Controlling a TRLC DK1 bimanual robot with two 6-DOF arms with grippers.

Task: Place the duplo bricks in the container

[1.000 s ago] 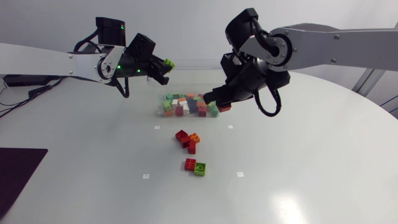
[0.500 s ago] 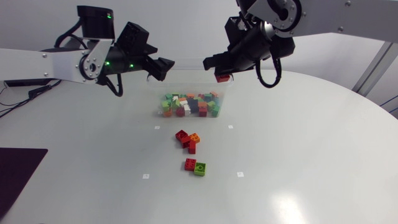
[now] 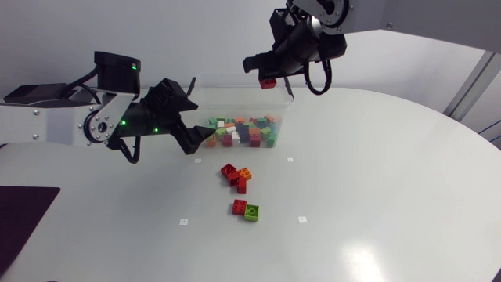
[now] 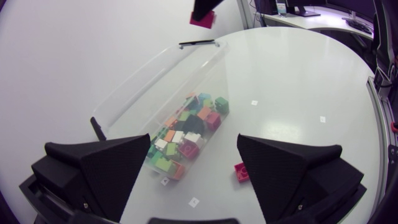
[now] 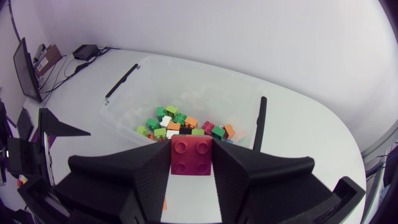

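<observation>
A clear plastic container stands at the table's back, filled with several coloured duplo bricks. My right gripper hangs above the container's far right corner, shut on a red brick. In the right wrist view that red brick sits clamped between the fingers, over the container. My left gripper is open and holds nothing, just left of the container at its front. In the left wrist view its fingers stand wide apart, with the container ahead.
Loose bricks lie in front of the container: a red and orange cluster, then a red brick beside a green one. One red brick shows by the left gripper's finger.
My left gripper opened, its green brick is gone, and it came down to the container's front left. My right gripper rose with the red brick from the container's right end to above its back.
</observation>
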